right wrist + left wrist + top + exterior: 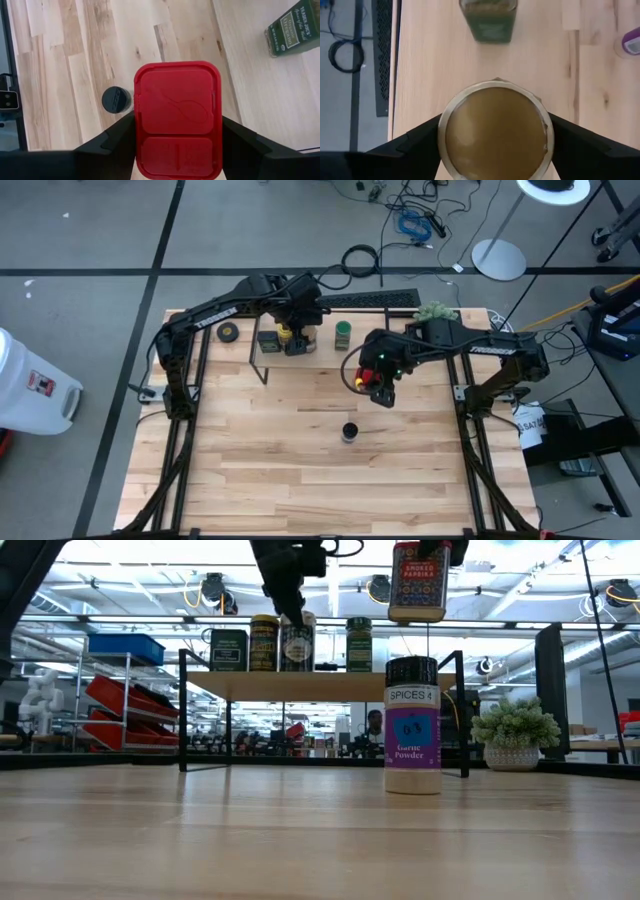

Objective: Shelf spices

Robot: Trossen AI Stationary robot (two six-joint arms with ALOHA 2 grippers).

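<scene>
1. Your left gripper [297, 332] hangs over the shelf [325, 358] at the counter's [300, 470] far side, jaws spread on either side of the tan-lidded jar [494, 131]; whether they touch it, you cannot tell.
2. That jar stands on the shelf board between the yellow-lidded jar [263, 643] on its left and the green-lidded jar [359, 644] on its right.
3. The dark tin [228, 650] stands leftmost on the shelf.
4. Your right gripper [380, 383] holds the red tin [177, 120] in the air, just near of the shelf's right end, jaws pinching its sides.
5. The black-lidded jar [412, 726] stands alone mid-counter, upright, near of the red tin.
</scene>
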